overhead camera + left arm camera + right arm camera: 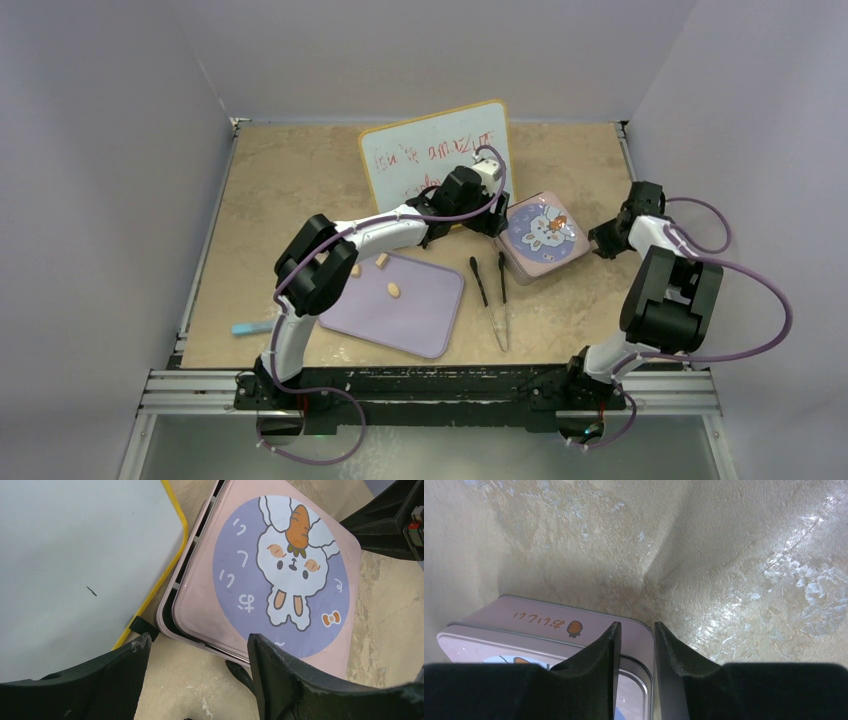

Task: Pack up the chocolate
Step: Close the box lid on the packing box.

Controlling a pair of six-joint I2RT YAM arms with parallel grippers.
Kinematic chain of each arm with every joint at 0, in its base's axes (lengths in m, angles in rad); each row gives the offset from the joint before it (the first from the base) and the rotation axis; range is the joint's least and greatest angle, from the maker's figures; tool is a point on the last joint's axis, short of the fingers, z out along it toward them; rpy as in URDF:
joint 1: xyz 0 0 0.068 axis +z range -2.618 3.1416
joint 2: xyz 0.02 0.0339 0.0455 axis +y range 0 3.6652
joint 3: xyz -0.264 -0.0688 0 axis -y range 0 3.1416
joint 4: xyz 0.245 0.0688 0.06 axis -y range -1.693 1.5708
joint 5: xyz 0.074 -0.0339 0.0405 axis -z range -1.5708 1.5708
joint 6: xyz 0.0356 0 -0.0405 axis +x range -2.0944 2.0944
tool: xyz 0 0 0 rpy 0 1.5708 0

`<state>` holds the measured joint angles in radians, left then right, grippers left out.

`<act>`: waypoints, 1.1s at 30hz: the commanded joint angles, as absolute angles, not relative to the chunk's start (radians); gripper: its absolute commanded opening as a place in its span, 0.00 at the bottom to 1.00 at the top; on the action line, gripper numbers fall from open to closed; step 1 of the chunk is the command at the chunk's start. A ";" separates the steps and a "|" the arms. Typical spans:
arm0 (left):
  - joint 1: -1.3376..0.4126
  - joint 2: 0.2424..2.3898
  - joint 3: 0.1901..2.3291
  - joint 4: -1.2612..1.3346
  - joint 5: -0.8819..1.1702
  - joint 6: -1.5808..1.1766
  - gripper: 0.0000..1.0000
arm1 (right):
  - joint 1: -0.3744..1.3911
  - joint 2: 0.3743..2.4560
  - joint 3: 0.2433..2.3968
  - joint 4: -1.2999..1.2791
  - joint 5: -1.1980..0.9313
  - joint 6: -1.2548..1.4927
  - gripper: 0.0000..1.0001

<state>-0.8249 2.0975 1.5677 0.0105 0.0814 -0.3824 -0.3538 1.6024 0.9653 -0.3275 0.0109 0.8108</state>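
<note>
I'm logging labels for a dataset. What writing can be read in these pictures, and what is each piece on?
"おいしい" in orange, upside down in the right wrist view: side wall of the pink tin, next to a carrot mark.
White Japanese characters on the tin's lid, around the rabbit: turned, not surely readable.
Red handwriting on the whiteboard: about "amazin"; the rest blurred and partly hidden.

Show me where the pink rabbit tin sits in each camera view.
Top external: pink rabbit tin right of centre, by the whiteboard corner.
Left wrist: its lid fills the centre and right.
Right wrist: lower left, side wall and lid corner.
Shared landmark: the tan mottled tabletop.
</note>
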 commanded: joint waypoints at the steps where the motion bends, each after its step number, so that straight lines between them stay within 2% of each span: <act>1: -0.824 2.086 1.589 0.041 0.083 -0.379 0.69 | -0.352 1.566 0.954 -0.318 0.002 0.808 0.33; 8: -0.824 2.095 1.593 0.044 0.087 -0.385 0.69 | -0.342 1.590 0.960 -0.311 -0.021 0.796 0.29; 15: -0.824 2.087 1.595 0.034 0.083 -0.383 0.69 | -0.344 1.600 0.993 -0.370 -0.042 0.787 0.29; 26: -0.824 2.069 1.606 0.020 0.084 -0.392 0.69 | -0.356 1.532 1.081 -0.436 0.031 0.707 0.45; 30: -0.825 2.063 1.602 0.019 0.083 -0.403 0.69 | -0.356 1.540 1.107 -0.384 -0.088 0.589 0.46; 33: -0.824 2.066 1.601 0.023 0.088 -0.407 0.69 | -0.356 1.545 1.091 -0.270 -0.276 0.474 0.46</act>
